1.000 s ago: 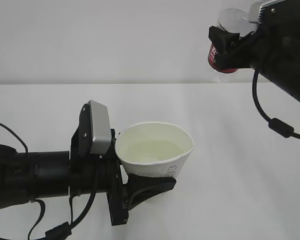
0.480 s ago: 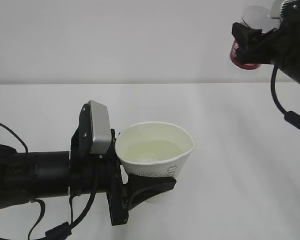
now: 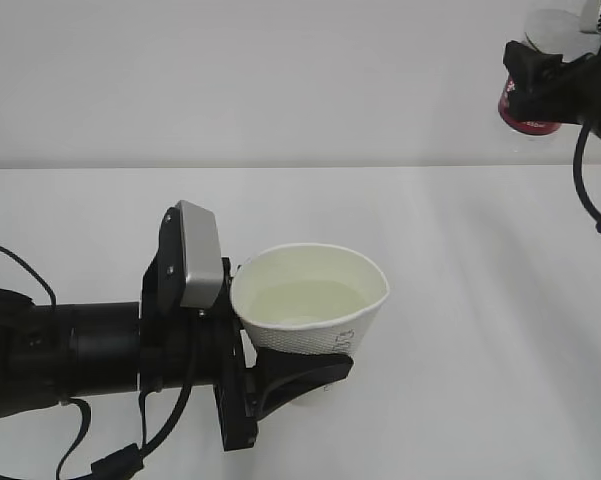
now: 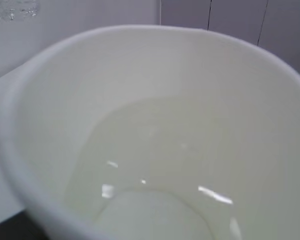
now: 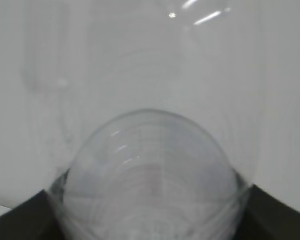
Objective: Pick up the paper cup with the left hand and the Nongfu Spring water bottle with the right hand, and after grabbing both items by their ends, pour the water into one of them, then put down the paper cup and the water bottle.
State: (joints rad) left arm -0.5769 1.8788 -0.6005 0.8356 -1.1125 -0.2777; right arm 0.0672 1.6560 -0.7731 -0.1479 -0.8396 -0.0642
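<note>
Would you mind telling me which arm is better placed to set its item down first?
Probably the left: its pincer holds the water-filled cup upright, low over the table. The right pincer holds the bottle high at the far right.

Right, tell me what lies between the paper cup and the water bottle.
Nothing. In the exterior view only bare white table and blank wall separate the paper cup, held low at centre, from the water bottle, held high at the upper right.

You have one paper cup point(image 3: 315, 305) at lower centre, one water bottle point(image 3: 532, 100) at upper right, and two grippers, one point(image 3: 280, 385) per item point(image 3: 545, 75).
</note>
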